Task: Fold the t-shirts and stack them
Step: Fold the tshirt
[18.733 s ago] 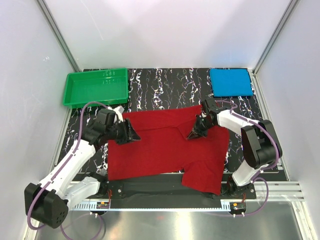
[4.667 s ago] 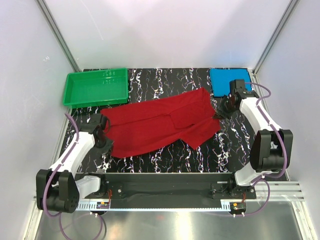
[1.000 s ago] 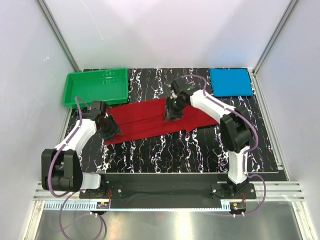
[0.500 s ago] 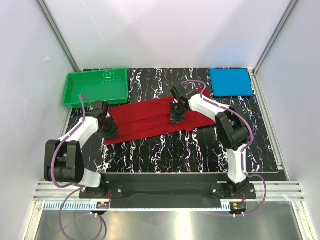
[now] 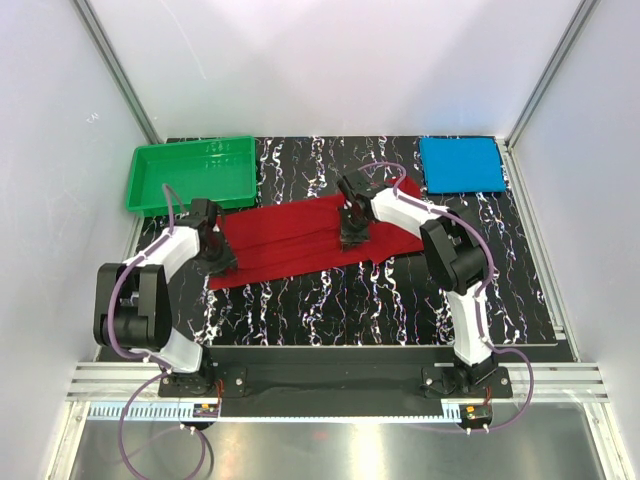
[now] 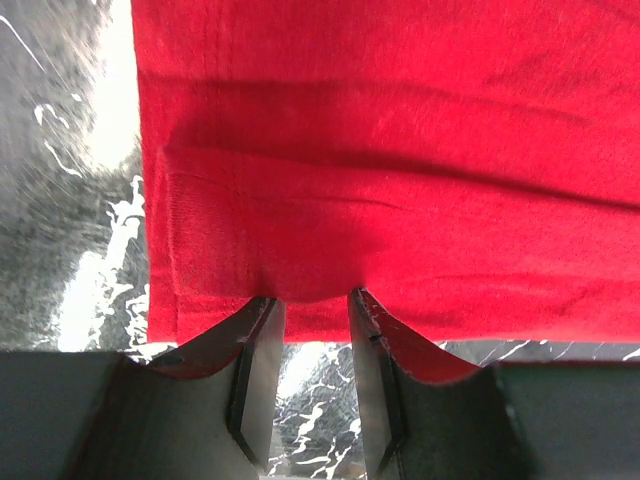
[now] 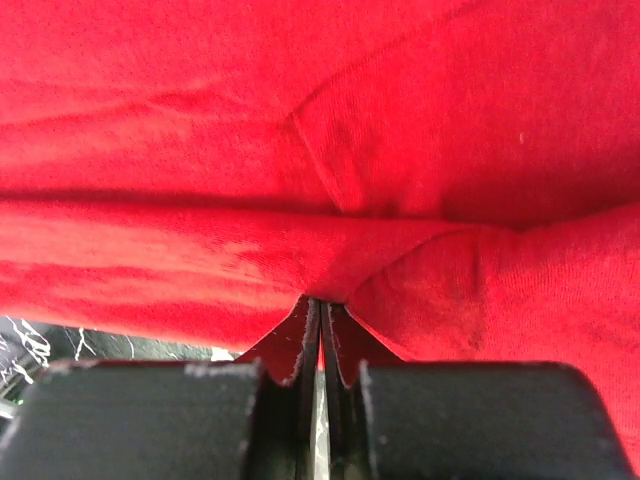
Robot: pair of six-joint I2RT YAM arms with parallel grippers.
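Observation:
The deep red t-shirt (image 5: 290,240) lies on the black marbled table as a long folded band running from left to right. My left gripper (image 5: 215,255) is at the band's left end; in the left wrist view its jaws (image 6: 310,298) stand slightly apart with the shirt's edge (image 6: 400,200) resting at their tips. My right gripper (image 5: 348,235) is at the band's middle, and in the right wrist view (image 7: 321,305) it is shut on a fold of the red cloth (image 7: 300,120). The bright blue t-shirt (image 5: 460,165) lies as a neat folded rectangle at the back right.
A green plastic tray (image 5: 190,175) stands at the back left, close to my left arm. White walls with metal posts close in the table on three sides. The black marbled table top (image 5: 350,310) shows bare in front of the red shirt.
The red shirt went from spread flat to a narrow folded band. In the last second my right gripper has stayed almost in place over the band, and my left gripper has stayed almost in place at its left end.

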